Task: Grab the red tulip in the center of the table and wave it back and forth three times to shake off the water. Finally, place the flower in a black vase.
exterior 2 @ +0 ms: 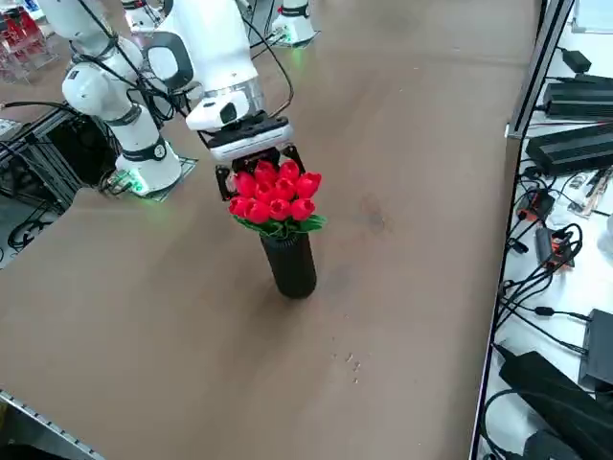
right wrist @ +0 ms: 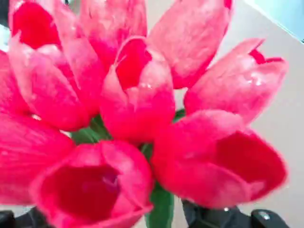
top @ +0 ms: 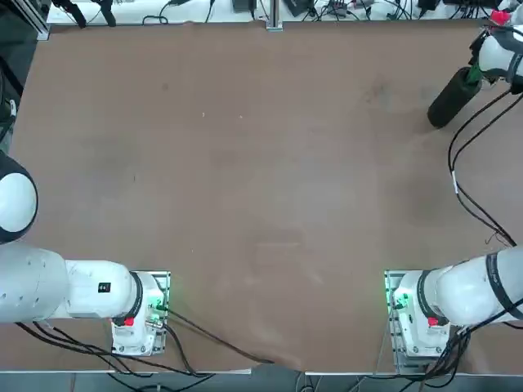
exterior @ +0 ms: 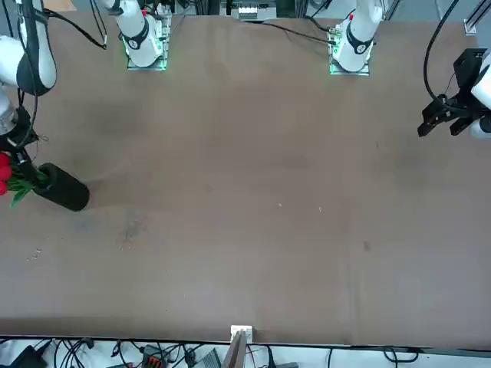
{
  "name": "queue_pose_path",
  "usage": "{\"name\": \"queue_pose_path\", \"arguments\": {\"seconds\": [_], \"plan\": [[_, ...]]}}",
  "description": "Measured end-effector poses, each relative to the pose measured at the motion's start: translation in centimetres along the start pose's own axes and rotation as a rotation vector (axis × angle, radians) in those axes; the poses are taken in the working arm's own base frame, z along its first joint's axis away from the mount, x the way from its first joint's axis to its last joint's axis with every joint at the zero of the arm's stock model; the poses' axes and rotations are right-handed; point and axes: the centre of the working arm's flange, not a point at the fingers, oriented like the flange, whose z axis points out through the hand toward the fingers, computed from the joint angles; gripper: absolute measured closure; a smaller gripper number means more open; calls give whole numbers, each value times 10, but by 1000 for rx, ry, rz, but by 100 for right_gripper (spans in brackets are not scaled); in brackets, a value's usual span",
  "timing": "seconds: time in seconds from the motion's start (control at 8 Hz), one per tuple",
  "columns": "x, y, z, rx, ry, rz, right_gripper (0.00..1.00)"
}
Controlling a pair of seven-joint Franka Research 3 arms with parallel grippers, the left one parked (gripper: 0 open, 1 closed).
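Tulips are in the vase, so I'd say we're on the last step. Red tulip bunch (exterior 2: 274, 198) sits in the black vase (exterior 2: 289, 266), toward the table's (exterior 2: 172, 316) far right corner. Right gripper (exterior 2: 261, 174) is spread wide around the bunch, gripping nothing afaict. Next: back off straight, without snagging blooms.

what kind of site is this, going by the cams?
Probably a robotics lab or test cell: robot arms bolted to a big brown table, loose black cables along a white side bench, and a tulip bunch in a black vase.
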Motion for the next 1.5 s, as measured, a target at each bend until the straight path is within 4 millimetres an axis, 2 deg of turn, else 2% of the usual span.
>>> {"name": "queue_pose_path", "arguments": {"seconds": [0.25,0.38,0.62,0.75,0.88,1.12,1.5], "plan": [[2,-23,-54,-78,-99,-32,0],[-5,-41,-81,-91,-143,-56,0],[-34,-76,-112,-84,-253,-157,0],[-46,-86,-123,-75,-318,-260,0],[-50,-91,-142,-26,-399,-389,0],[-44,-92,-181,84,-478,-580,0],[-34,-95,-232,152,-459,-745,0]]}}
